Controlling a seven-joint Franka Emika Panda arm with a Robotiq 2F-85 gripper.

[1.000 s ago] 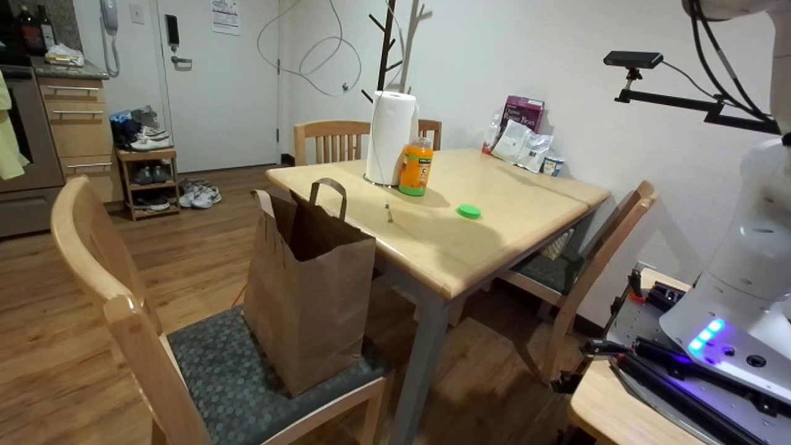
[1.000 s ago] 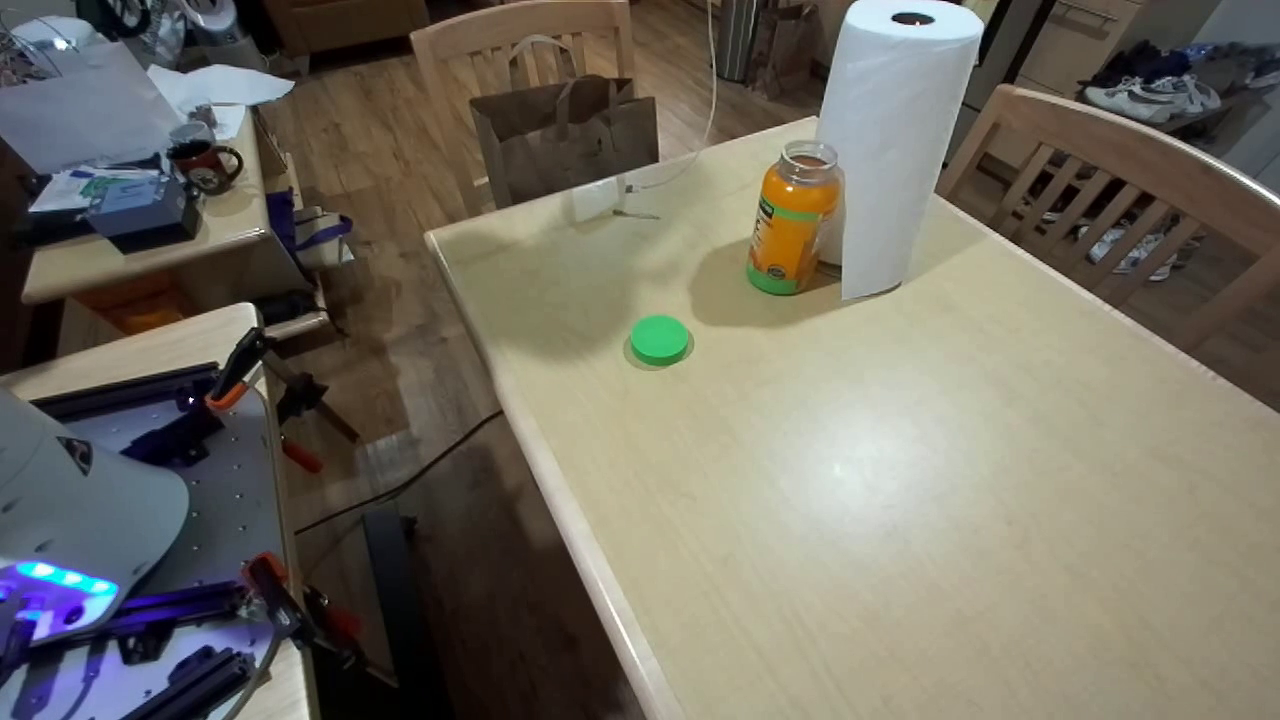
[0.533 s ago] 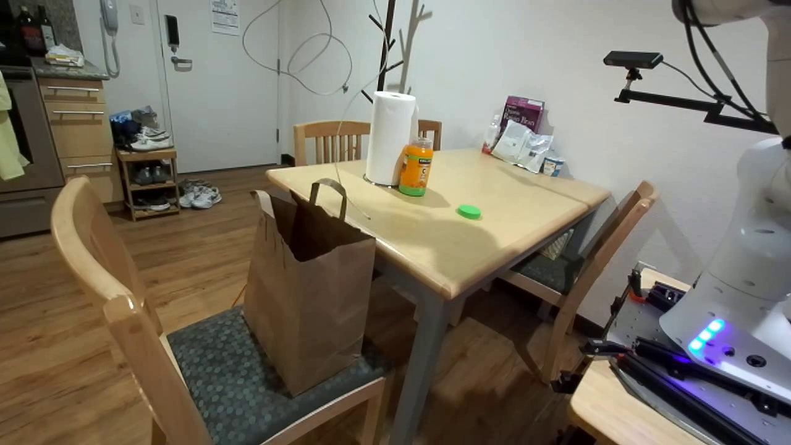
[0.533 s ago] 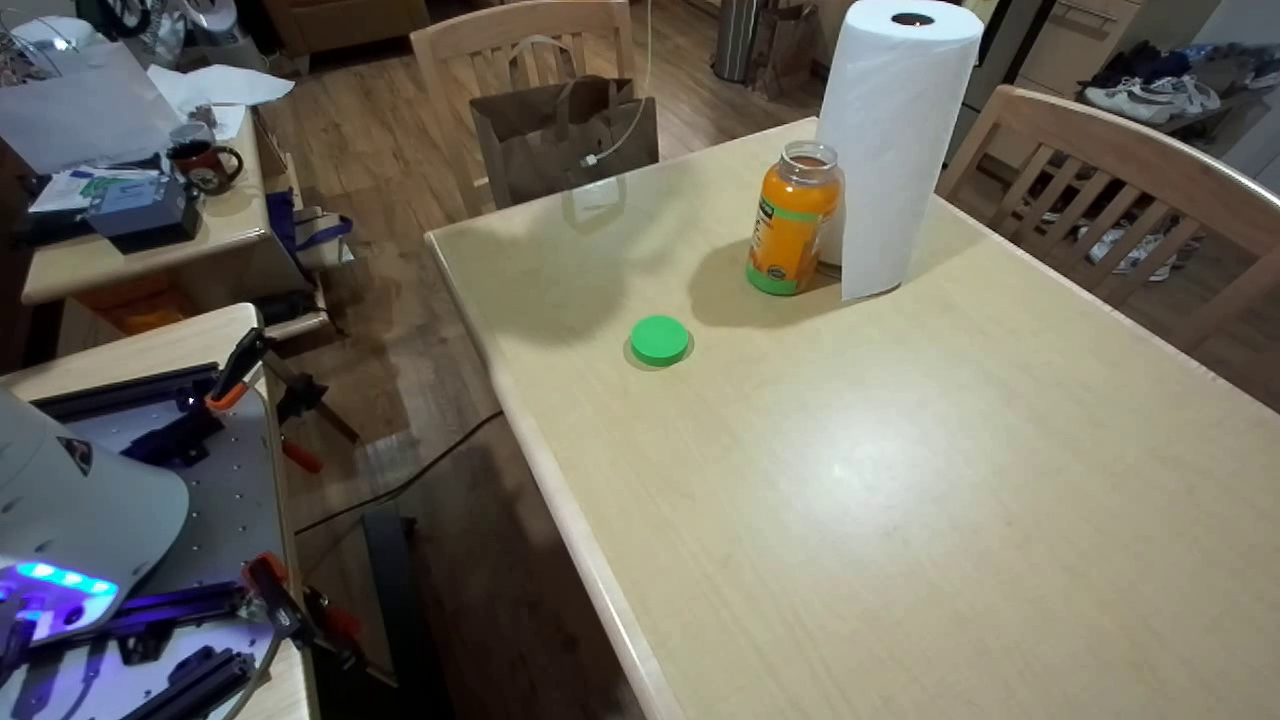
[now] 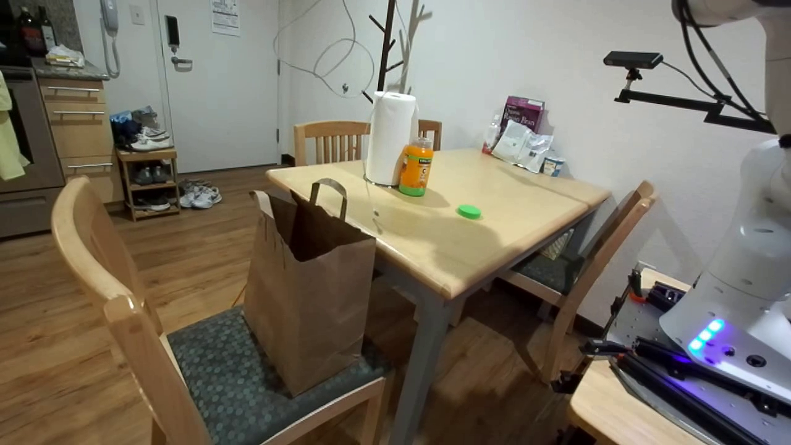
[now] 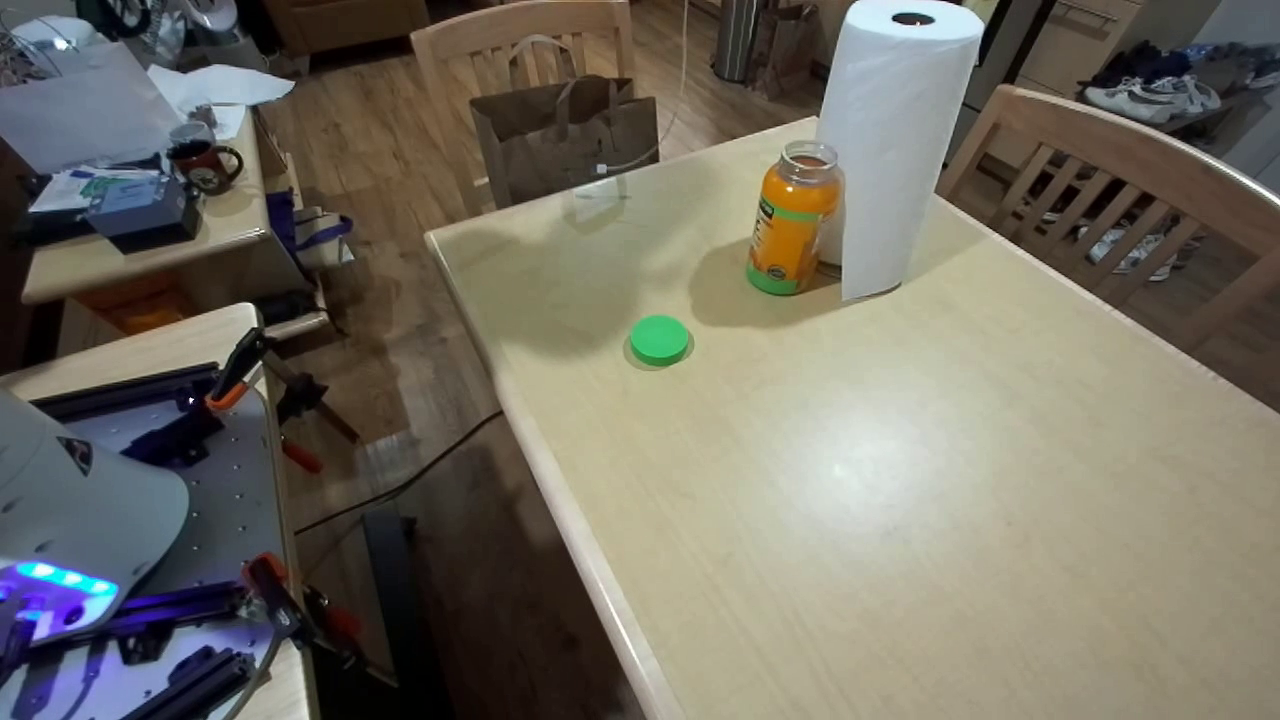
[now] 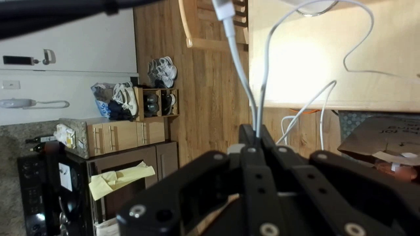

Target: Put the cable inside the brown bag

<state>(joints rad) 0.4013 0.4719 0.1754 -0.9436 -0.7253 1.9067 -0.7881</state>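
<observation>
Well, my gripper (image 7: 256, 132) is clenched on the white cable (image 7: 265, 70), which spills away in slack loops. Farther off and lower, its loose plug (image 6: 601, 169) dangles near the edge of the table (image 5: 513, 185). Beyond it, the brown bag (image 5: 312, 315) stands upright on a chair (image 5: 216, 371), mouth up, to the left of that plug in an exterior view; I can see none of the cable inside. So I judge that the coming move turns on going left: the hanging loops want to sit over that mouth first, or strands could drape outside.
</observation>
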